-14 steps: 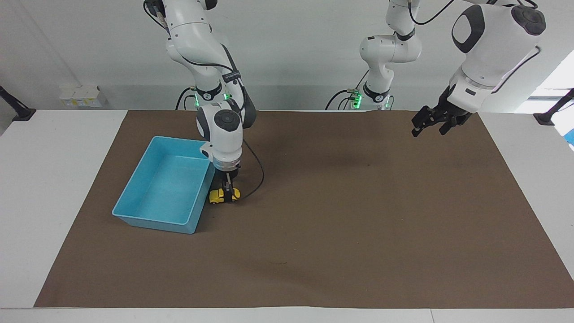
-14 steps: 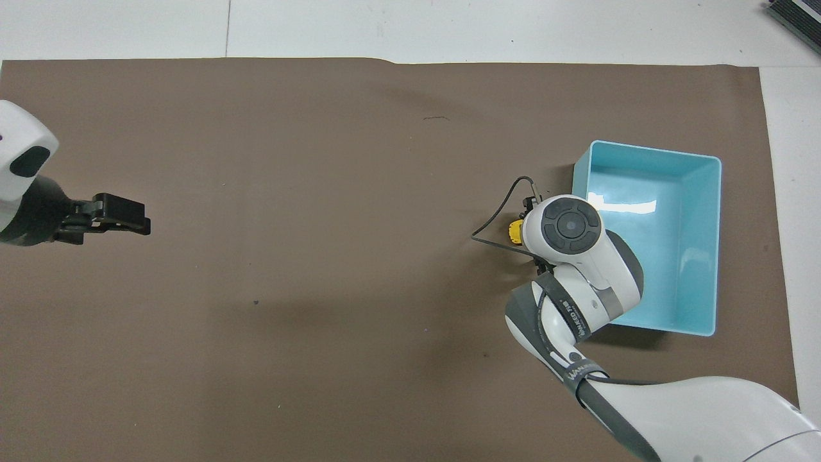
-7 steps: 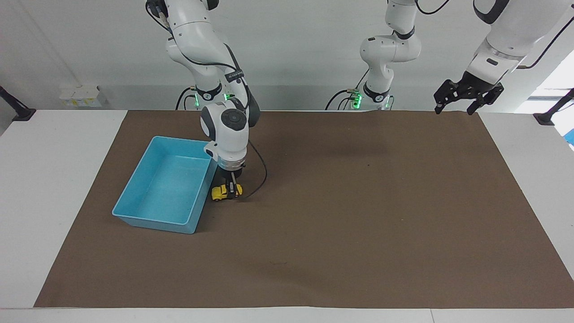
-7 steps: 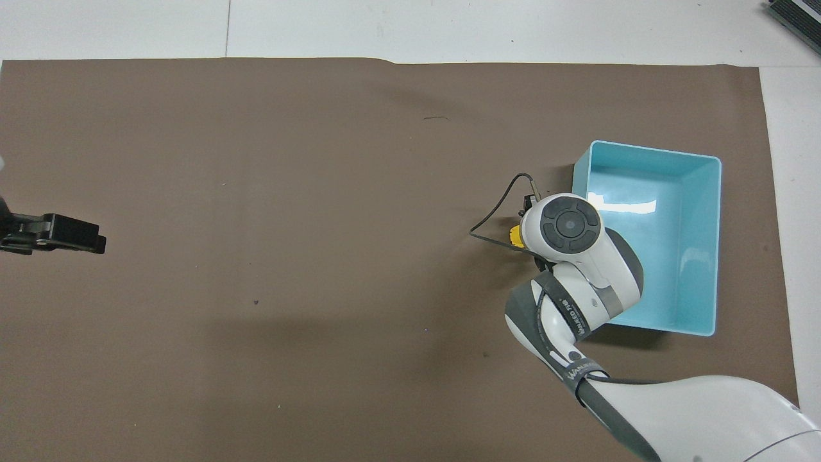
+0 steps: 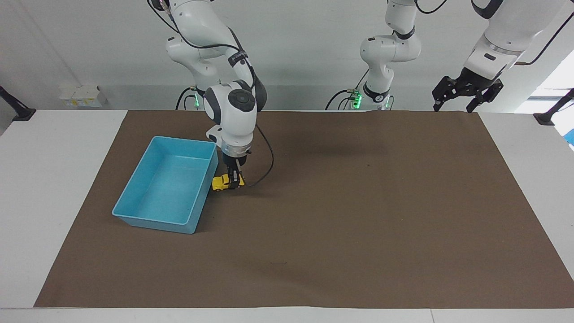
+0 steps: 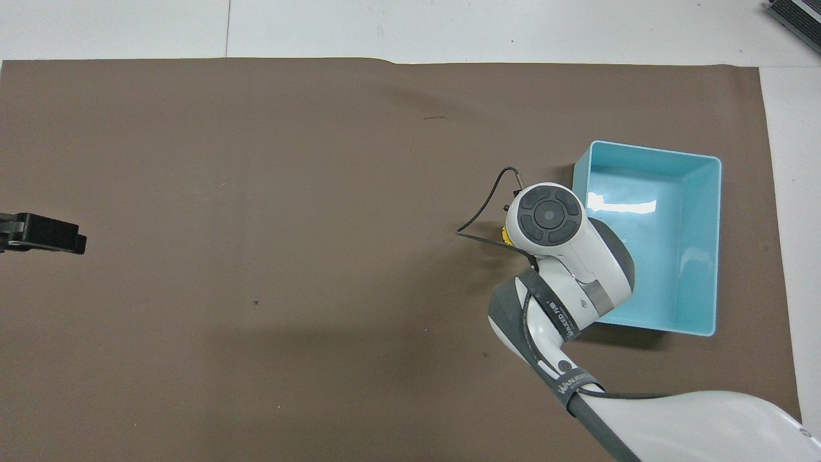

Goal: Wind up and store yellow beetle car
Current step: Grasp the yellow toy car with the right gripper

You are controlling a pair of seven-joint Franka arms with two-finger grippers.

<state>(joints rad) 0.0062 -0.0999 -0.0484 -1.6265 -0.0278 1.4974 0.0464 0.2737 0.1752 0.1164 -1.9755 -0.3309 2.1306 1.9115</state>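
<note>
The yellow beetle car (image 5: 221,182) is held in my right gripper (image 5: 233,179), which points down at a slight tilt and is shut on it. The car hangs just above the brown mat, beside the long wall of the blue tray (image 5: 154,223) that faces the table's middle. In the overhead view the right wrist covers the car except a yellow sliver (image 6: 505,238), next to the blue tray (image 6: 648,153). The tray holds nothing. My left gripper (image 5: 462,98) is open and empty, raised over the mat's corner at the left arm's end; its tip shows in the overhead view (image 6: 61,234).
A brown mat (image 5: 358,215) covers most of the white table. A black cable (image 5: 269,167) loops from the right wrist toward the table's middle. A small white box (image 5: 80,96) stands by the wall, beside the right arm's base.
My right gripper has risen with the yellow car, lifting it off the mat beside the tray. My left arm has lifted and drawn back toward the mat's corner.
</note>
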